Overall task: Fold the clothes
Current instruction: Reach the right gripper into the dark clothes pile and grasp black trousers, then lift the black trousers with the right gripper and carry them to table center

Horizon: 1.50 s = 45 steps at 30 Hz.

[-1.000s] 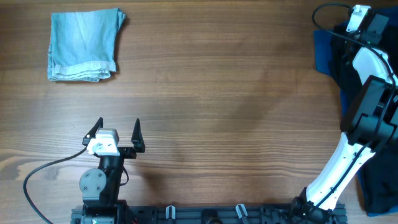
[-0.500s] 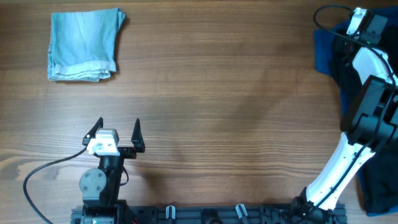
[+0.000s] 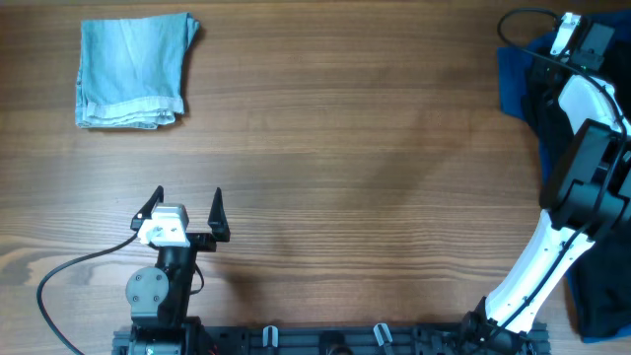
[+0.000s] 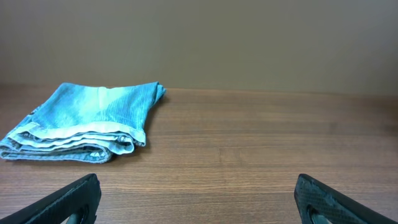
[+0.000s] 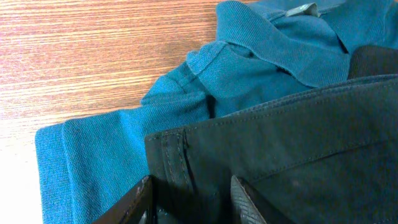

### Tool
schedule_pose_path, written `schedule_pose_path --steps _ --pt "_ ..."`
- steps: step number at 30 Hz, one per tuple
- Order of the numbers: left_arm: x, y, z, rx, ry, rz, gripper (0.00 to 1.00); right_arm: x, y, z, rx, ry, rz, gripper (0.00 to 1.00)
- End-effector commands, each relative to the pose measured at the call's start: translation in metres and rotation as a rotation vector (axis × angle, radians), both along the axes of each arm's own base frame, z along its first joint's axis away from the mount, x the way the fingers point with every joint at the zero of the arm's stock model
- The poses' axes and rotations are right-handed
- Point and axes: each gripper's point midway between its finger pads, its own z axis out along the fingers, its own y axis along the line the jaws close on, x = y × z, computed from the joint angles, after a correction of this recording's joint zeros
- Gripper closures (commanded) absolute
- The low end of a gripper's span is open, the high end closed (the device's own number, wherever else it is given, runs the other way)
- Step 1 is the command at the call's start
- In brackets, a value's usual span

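Observation:
The black shorts [image 5: 298,137] lie on a heap of cloth at the table's right edge, and a stitched seam and loop show in the right wrist view. My right gripper [image 5: 193,196] is down on them, its fingers narrowed around a fold of the black fabric. In the overhead view the right arm [image 3: 577,59] reaches over the heap and hides the gripper. My left gripper [image 3: 187,200] is open and empty near the front edge, and it also shows in the left wrist view [image 4: 199,202].
A teal-blue collared shirt [image 5: 249,56] lies under the shorts and shows at the right edge [image 3: 511,79]. A folded pale-blue denim piece [image 3: 133,74] sits at the far left [image 4: 87,121]. More dark cloth [image 3: 596,296] hangs at the front right.
The right wrist shifted very slightly over the heap. The left arm has not moved.

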Motion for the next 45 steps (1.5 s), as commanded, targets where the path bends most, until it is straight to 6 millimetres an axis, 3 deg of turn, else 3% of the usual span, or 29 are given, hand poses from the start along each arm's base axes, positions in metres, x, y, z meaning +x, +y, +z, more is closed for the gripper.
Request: schedule_pose_path --steps 1,4,9,12,16,19,21,27,30,35,38,41,42,44,45 --pt "0.0 -0.004 -0.002 0.015 0.001 -0.021 0.0 -0.007 0.002 -0.021 0.009 0.049 -0.01 0.52" --pt "0.0 -0.004 -0.002 0.015 0.001 -0.021 0.0 -0.01 0.003 -0.024 0.017 0.065 -0.01 0.47" --pt "0.0 -0.004 -0.002 0.015 0.001 -0.021 0.0 -0.014 0.005 -0.037 0.033 0.096 -0.014 0.47" --pt "0.0 -0.004 -0.002 0.015 0.001 -0.021 0.0 -0.013 0.001 -0.036 0.016 0.088 -0.025 0.57" --pt "0.0 -0.004 -0.002 0.015 0.001 -0.021 0.0 -0.009 -0.004 -0.004 -0.019 0.034 -0.042 0.74" --pt "0.0 -0.004 -0.002 0.015 0.001 -0.021 0.0 -0.006 -0.005 0.017 -0.034 -0.001 -0.04 0.78" --pt "0.0 -0.004 -0.002 0.015 0.001 -0.021 0.0 -0.006 -0.005 0.036 -0.045 -0.027 -0.037 0.96" --pt "0.0 -0.004 -0.002 0.015 0.001 -0.021 0.0 -0.017 0.003 0.084 -0.056 -0.051 -0.03 0.96" --pt "0.0 -0.004 -0.002 0.015 0.001 -0.021 0.0 -0.027 0.019 0.111 -0.038 -0.054 0.001 0.96" --pt "0.0 -0.004 -0.002 0.015 0.001 -0.021 0.0 -0.038 0.095 0.17 0.07 -0.117 0.201 0.96" --pt "0.0 -0.004 -0.002 0.015 0.001 -0.021 0.0 -0.043 0.146 0.188 0.098 -0.119 0.302 0.96" --pt "0.0 -0.004 -0.002 0.015 0.001 -0.021 0.0 -0.053 0.217 0.191 0.131 -0.078 0.418 0.96" --pt "0.0 -0.004 -0.002 0.015 0.001 -0.021 0.0 -0.057 0.247 0.19 0.157 -0.062 0.465 0.96" --pt "0.0 -0.004 -0.002 0.015 0.001 -0.021 0.0 -0.073 0.33 0.186 0.255 -0.023 0.607 0.96" --pt "0.0 -0.004 -0.002 0.015 0.001 -0.021 0.0 -0.081 0.355 0.186 0.29 -0.011 0.647 0.96"
